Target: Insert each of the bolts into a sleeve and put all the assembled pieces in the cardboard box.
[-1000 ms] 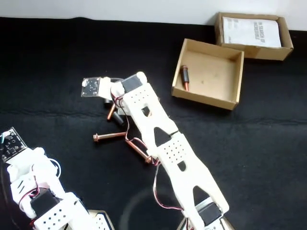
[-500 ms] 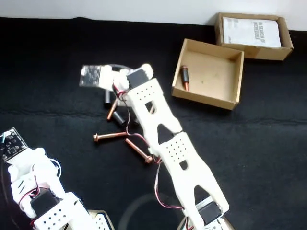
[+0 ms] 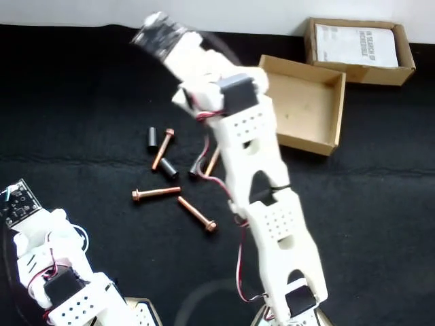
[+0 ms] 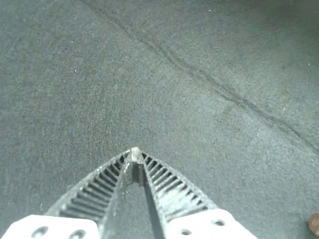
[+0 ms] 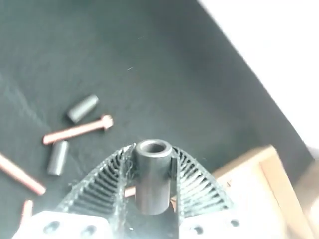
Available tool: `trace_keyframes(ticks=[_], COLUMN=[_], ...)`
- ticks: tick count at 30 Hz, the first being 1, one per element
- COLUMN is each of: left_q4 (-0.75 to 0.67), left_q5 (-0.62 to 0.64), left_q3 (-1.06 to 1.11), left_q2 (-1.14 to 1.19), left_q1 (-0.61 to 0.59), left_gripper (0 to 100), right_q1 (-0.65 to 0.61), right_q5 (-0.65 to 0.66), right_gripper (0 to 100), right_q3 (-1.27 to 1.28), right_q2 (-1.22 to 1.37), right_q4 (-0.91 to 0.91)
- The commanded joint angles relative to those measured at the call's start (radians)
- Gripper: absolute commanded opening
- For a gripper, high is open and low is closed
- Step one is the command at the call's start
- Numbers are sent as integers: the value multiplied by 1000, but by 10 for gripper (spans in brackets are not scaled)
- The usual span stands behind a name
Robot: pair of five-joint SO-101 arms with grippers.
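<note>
Overhead; wrist views behind left tool (image 4: 135, 152), right tool (image 5: 153, 149)

Bright, even overhead light in high view: white right arm (image 3: 272, 224) near blown out vs matte black counter (image 3: 81, 81), shadows faint & soft. Right wrist view: white strip (image 5: 279, 59) past counter edge is pure glare, soft sheen on sleeve (image 5: 149, 179) rim. Left wrist view: flatter, dimmer light.
</note>
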Motion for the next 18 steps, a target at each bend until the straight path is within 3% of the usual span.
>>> trace_keyframes(ticks=[1, 6, 10, 18], left_q4=[8, 6, 6, 97], left_q5=[-8, -8, -8, -8], left_q3=[15, 15, 15, 15], left_q2=[-27, -27, -27, -28], left_q1=[16, 16, 16, 58], left_gripper=[9, 9, 9, 9], right_q1=[74, 180, 243, 420], right_q5=[-127, -290, -295, -299], right_gripper=[7, 7, 7, 7], right_q3=[-131, -130, -73, 427], right_q2=[-163, -321, -463, -889], right_q4=[18, 19, 21, 21])
